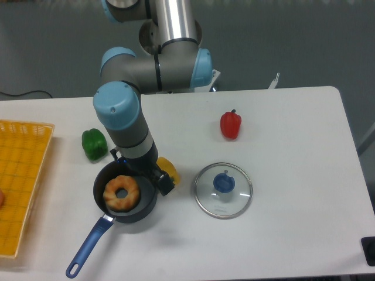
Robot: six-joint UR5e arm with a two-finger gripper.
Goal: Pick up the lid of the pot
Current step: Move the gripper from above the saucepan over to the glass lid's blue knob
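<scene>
Pot lid: a round clear lid [211, 202] with a blue knob [224, 182] lies on the white table [299, 170], knob upward, a little nearer the near edge than the far one and well apart from the right edge.
Gripper: the dark gripper [139, 170] hangs at the end of the arm [120, 105], pointing down above the pan, off to the left of the lid; its jaws stand spread apart.
Pan: a dark round pan [98, 190] stands toward the left part of the table, its blue handle [87, 252] running out toward the near edge.
In the pan: a light brown ring, like a doughnut [111, 199].
Yellow item: a rounded yellow thing [169, 170] lies between pan and lid, partly hidden behind the gripper; its full shape cannot be told.
Peppers: a green one [94, 144] lies between the pan and the far edge; a red one [230, 125] lies beyond the lid, nearer the far edge.
Left side: a yellow-orange tray [36, 175], cut off by the frame.
Near right corner: a black object [368, 246], only partly in view.
</scene>
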